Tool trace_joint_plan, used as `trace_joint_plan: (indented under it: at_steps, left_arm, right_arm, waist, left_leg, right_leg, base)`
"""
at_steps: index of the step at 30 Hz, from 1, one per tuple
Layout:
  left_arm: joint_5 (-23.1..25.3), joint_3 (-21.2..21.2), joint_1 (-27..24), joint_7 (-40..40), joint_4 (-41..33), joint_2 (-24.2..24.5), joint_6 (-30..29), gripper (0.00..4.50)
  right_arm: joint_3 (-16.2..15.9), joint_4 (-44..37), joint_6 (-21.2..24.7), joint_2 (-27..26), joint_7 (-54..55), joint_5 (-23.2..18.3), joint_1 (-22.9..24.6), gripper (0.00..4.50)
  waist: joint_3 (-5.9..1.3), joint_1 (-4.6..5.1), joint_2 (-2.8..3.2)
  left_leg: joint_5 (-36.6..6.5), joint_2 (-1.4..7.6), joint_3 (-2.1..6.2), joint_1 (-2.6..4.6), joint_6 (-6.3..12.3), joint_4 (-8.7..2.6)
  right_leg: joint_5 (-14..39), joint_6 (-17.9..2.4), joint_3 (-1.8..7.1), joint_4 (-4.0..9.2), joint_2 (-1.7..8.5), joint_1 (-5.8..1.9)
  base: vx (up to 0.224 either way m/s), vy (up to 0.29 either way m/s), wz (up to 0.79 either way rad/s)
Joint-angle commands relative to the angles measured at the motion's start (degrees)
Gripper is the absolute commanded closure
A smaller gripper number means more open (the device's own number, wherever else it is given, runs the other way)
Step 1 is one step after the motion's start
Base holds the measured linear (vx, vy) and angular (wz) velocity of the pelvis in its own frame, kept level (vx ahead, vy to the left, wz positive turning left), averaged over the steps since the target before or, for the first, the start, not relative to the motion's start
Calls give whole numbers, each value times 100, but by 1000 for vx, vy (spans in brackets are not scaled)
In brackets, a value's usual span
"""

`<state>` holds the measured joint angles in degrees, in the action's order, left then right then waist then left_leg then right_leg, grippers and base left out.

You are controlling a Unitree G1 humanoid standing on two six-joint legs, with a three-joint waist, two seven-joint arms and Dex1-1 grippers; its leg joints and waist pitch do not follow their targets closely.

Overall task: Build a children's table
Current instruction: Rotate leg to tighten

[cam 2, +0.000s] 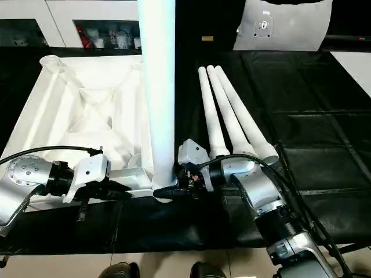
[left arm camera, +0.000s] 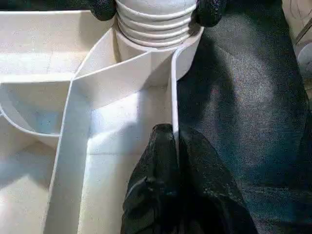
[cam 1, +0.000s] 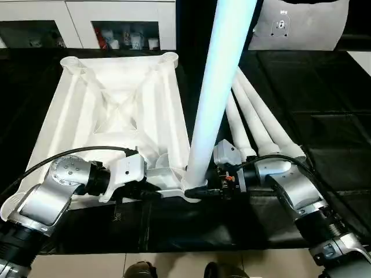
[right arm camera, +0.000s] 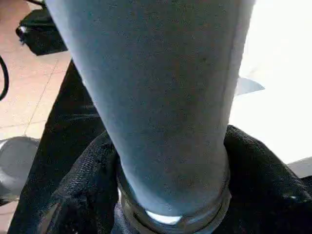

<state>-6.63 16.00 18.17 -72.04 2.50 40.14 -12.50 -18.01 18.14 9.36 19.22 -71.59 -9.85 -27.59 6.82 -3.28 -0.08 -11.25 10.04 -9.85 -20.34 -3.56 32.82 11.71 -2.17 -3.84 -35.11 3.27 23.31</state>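
The white table top (cam 1: 116,104) lies upside down on the black mat, ribs and corner sockets facing up. One white leg (cam 1: 217,87) stands upright in the socket at its near right corner. My right gripper (cam 1: 198,189) has a black finger (right arm camera: 83,195) on each side of the leg's base and is shut on it. My left gripper (left arm camera: 170,141) is shut on the thin rim wall (left arm camera: 173,87) of the table top, just beside that socket. Three more legs (cam 1: 255,121) lie side by side on the mat to the right.
A white shelved cabinet (cam 1: 87,23) stands behind the table top. A grey-white cushion-like panel (cam 1: 301,26) leans at the back right. The black mat (cam 1: 324,104) stretches to the right of the lying legs, and tan floor shows past its near edge.
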Motion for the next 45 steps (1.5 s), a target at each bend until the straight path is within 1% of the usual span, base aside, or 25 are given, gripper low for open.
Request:
trace_joint_plan:
  at_steps: [1,4,7,8,10,11,13,15,19,21,22,23,24,25,26,27,28,29,31,32,33,36,39,42,45]
  left_arm:
    - [33,91,-164,153,85,-54,-271,450]
    - [-69,-73,-200,451,-26,-219,-568,450]
    - [-46,-254,-226,1003,-160,-475,-875,450]
    - [-13,-395,-257,1482,-301,-719,-1159,450]
    - [-17,-599,-315,2159,-533,-1155,-1571,450]
    - [12,-685,-352,2531,-659,-1409,-1761,450]
    - [65,-780,-388,2997,-792,-1753,-1989,450]
    - [215,-862,-370,3541,-879,-2146,-2149,450]
    - [405,-1021,-205,4547,-944,-2984,-2346,450]
    - [552,-1029,-31,4972,-918,-3350,-2349,450]
    - [638,-941,74,5114,-928,-3511,-2382,450]
    - [669,-838,95,5067,-946,-3509,-2450,450]
    - [677,-817,94,5057,-955,-3506,-2471,450]
    - [734,-740,71,4962,-943,-3392,-2449,450]
    - [784,-687,50,4891,-933,-3297,-2424,450]
    - [804,-667,39,4866,-936,-3262,-2421,450]
    - [804,-649,1,4710,-920,-3112,-2398,450]
    - [804,-649,1,4710,-920,-3112,-2398,450]
    - [797,-661,-28,4592,-917,-3020,-2393,450]
    - [801,-668,-37,4495,-909,-2947,-2381,450]
    - [798,-679,-40,4438,-904,-2905,-2373,450]
    - [750,-686,-31,4311,-879,-2771,-2347,450]
    - [736,-664,-6,4251,-784,-2581,-2242,450]
    - [750,-671,9,4251,-742,-2515,-2240,450]
    - [703,-753,49,4250,-638,-2509,-2210,450]
  right_arm:
    - [-108,-137,183,-107,-4,-128,185,174]
    - [-124,-262,440,-309,411,-75,265,176]
    - [-150,-279,558,-607,1028,110,379,177]
    - [-133,-200,662,-875,1549,255,461,178]
    - [-47,-77,785,-1305,2242,352,550,178]
    - [-11,-17,838,-1521,2596,416,573,178]
    - [37,75,893,-1801,3046,492,569,178]
    - [187,191,1005,-2152,3633,503,513,178]
    - [445,434,1081,-2710,4578,571,346,178]
    - [690,603,1086,-2957,5164,664,246,178]
    - [876,706,1025,-3113,5588,735,189,178]
    - [1025,738,901,-3191,5758,700,177,178]
    - [1052,742,876,-3206,5787,693,176,122]
    - [1101,705,831,-3210,5831,682,182,122]
    - [1125,672,808,-3206,5864,683,186,122]
    - [1129,658,800,-3204,5883,693,188,94]
    - [1163,642,762,-3163,5887,699,190,84]
    - [1163,642,762,-3163,5887,699,190,79]
    - [1197,659,725,-3128,5891,710,182,77]
    - [1232,678,688,-3100,5883,717,167,50]
    - [1264,677,658,-3081,5900,727,160,50]
    - [1382,632,538,-3038,5940,725,147,25]
    - [1492,316,541,-2913,5932,588,211,5]
    - [1503,46,588,-2801,5923,569,297,5]
    - [1434,-429,602,-2535,5961,746,488,5]
  waist:
    - [-319,26,3]
    - [-299,38,10]
    - [-245,63,3]
    - [-197,68,4]
    - [-193,114,-8]
    - [-191,159,-23]
    - [-196,195,-7]
    - [-191,231,-26]
    - [-223,232,-45]
    - [-251,238,-49]
    - [-292,221,-45]
    - [-334,205,-33]
    - [-346,193,-33]
    - [-360,177,-10]
    - [-374,162,-19]
    - [-375,168,-19]
    - [-390,164,11]
    - [-420,180,-5]
    - [-398,192,2]
    - [-377,202,1]
    - [-358,205,4]
    - [-345,213,5]
    - [-357,216,14]
    - [-393,207,13]
    - [-396,199,6]
  left_leg:
    - [-393,328,77,7,591,-338]
    - [-432,335,82,5,548,-356]
    - [-816,335,81,12,397,-391]
    - [-1237,319,107,47,205,-431]
    - [-1319,321,141,27,79,-456]
    - [-1358,313,153,9,37,-460]
    - [-1416,306,165,9,35,-463]
    - [-1457,303,148,42,75,-452]
    - [-1234,294,132,20,156,-441]
    - [-1053,287,118,6,187,-429]
    - [-775,285,110,-8,228,-405]
    - [-532,281,95,8,287,-373]
    - [-431,269,81,13,338,-360]
    - [-128,261,98,-36,437,-347]
    - [55,252,80,-32,578,-321]
    - [120,250,81,-51,644,-317]
    - [230,240,96,-76,713,-306]
    - [380,248,101,-94,787,-283]
    - [359,253,87,-79,881,-279]
    - [161,264,84,-80,862,-297]
    - [-57,276,80,-69,785,-311]
    - [-348,290,86,-51,557,-337]
    - [-295,284,88,-54,507,-334]
    - [98,276,90,-57,604,-303]
    - [123,269,82,-56,679,-289]
  right_leg:
    - [460,-1503,372,346,498,-327]
    - [532,-1491,370,357,490,-319]
    - [1251,-1365,383,447,515,-297]
    - [2307,-1085,377,548,533,-269]
    - [2724,-904,380,579,546,-275]
    - [2843,-822,371,591,542,-269]
    - [2958,-730,369,616,539,-252]
    - [2978,-702,393,651,529,-203]
    - [2586,-710,397,630,508,-204]
    - [2205,-759,403,593,491,-216]
    - [1689,-823,405,539,489,-243]
    - [1133,-939,400,485,474,-252]
    - [871,-992,401,462,471,-253]
    - [272,-1104,390,382,465,-307]
    - [-204,-1172,382,349,443,-301]
    - [-377,-1211,382,331,451,-320]
    - [-587,-1261,370,305,462,-361]
    - [-846,-1304,363,269,470,-383]
    - [-892,-1407,354,279,461,-349]
    - [-565,-1419,347,317,470,-348]
    - [-181,-1402,350,354,477,-338]
    - [367,-1286,356,399,476,-324]
    - [240,-1252,368,371,471,-327]
    - [-479,-1329,370,296,458,-346]
    - [-619,-1391,366,291,457,-354]
  base:
    - [0,0,0]
    - [0,0,0]
    - [0,0,0]
    - [0,0,0]
    - [0,0,0]
    - [0,0,0]
    - [0,0,0]
    - [0,0,0]
    - [0,0,0]
    - [0,0,0]
    - [0,0,0]
    - [0,0,0]
    - [63,-4,6]
    - [60,-7,3]
    - [60,-7,3]
    - [0,0,0]
    - [0,0,0]
    - [0,0,0]
    - [0,0,0]
    - [0,0,0]
    - [0,0,0]
    - [0,0,0]
    - [0,0,0]
    - [0,0,0]
    - [0,0,0]
